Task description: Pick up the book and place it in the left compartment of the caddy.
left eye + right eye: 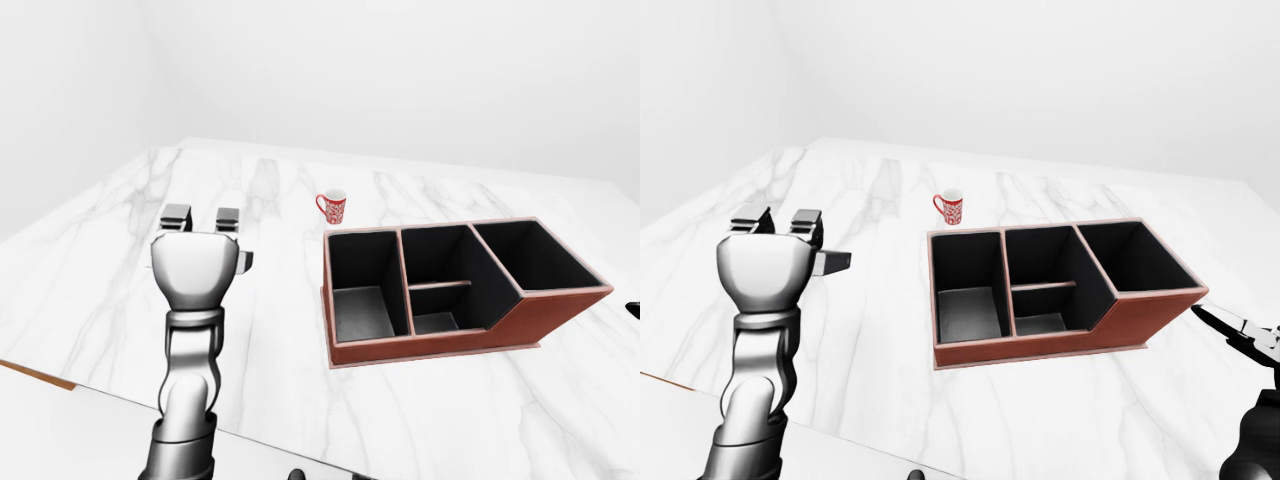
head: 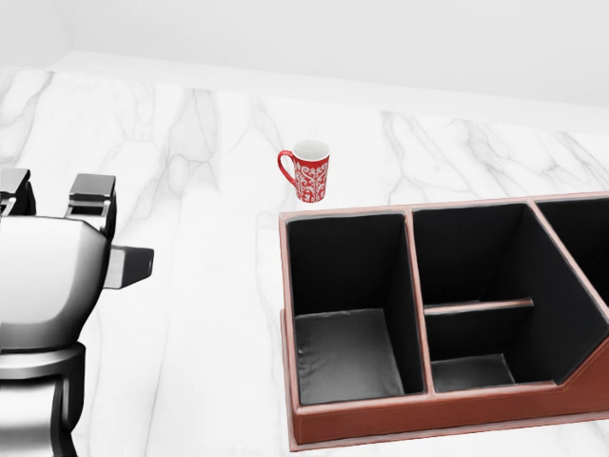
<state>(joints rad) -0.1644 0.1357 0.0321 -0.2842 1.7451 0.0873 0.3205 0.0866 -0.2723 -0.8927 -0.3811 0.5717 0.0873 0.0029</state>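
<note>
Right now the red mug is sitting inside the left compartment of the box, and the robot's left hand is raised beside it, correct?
Not quite. The mug stands on the marble counter outside the box, as the head view shows. The left compartment is empty. The left hand is raised.

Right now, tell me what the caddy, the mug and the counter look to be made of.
Caddy: seemingly leather or leatherette, reddish-brown outside with pale edging, matte black lining.
Mug: probably glazed ceramic, red with a white scroll pattern, white inside.
Counter: looks like polished marble, white with grey veining; as this is a render, it could equally be a laminate.
</note>
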